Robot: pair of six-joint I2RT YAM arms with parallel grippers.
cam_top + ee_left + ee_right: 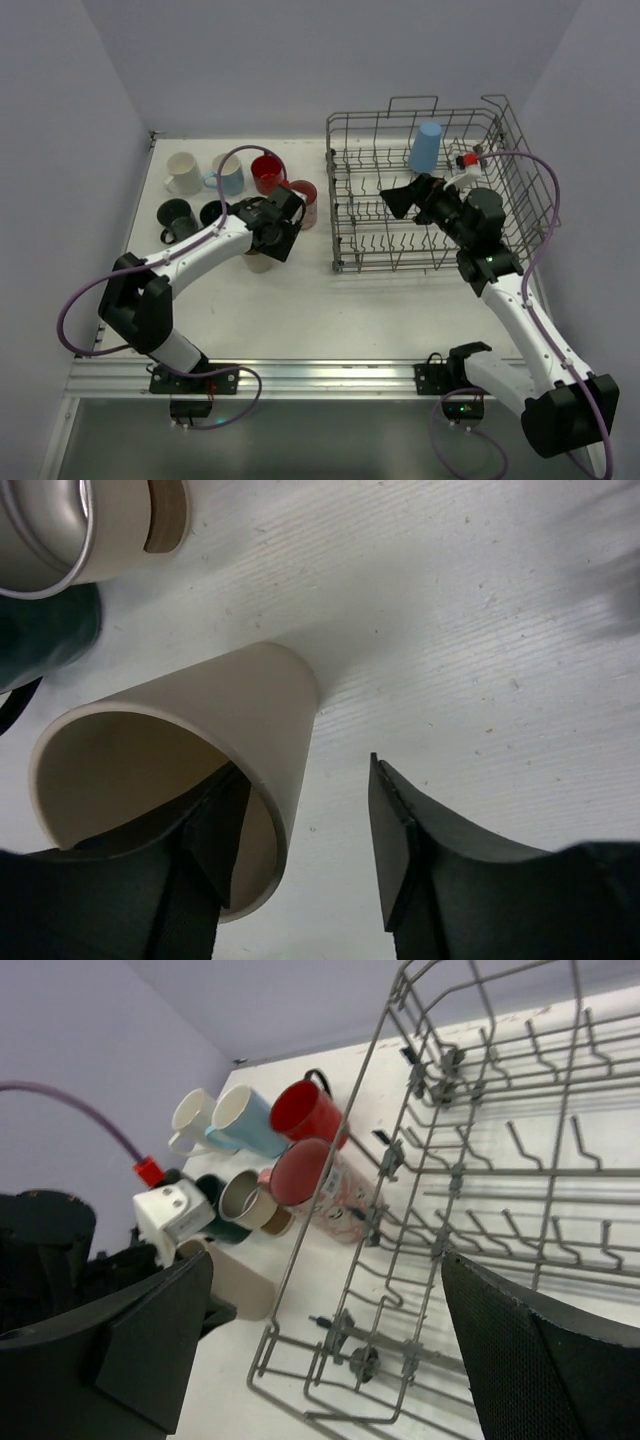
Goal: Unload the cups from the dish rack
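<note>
From above, we are seeing the left gripper [268, 245] hanging over a beige tapered cup [258, 263] on the white worktop [330, 310], hiding most of it. Its wrist camera is telling us more: one finger [215, 840] is sitting inside the cup's mouth, the other is outside and clear of the wall, and the jaws are parted.

The right gripper [397, 200] is hovering over the grey wire dish rack [390, 265], spread wide and holding nothing. Only the overhead view is showing the tall light-blue tumbler [427, 147], upside down in the rack's far part. The right wrist view is showing us the white mug [195, 1115], light-blue mug [250, 1125], red mug [310, 1115] and speckled pink mug [320, 1185] outside the rack.
</note>
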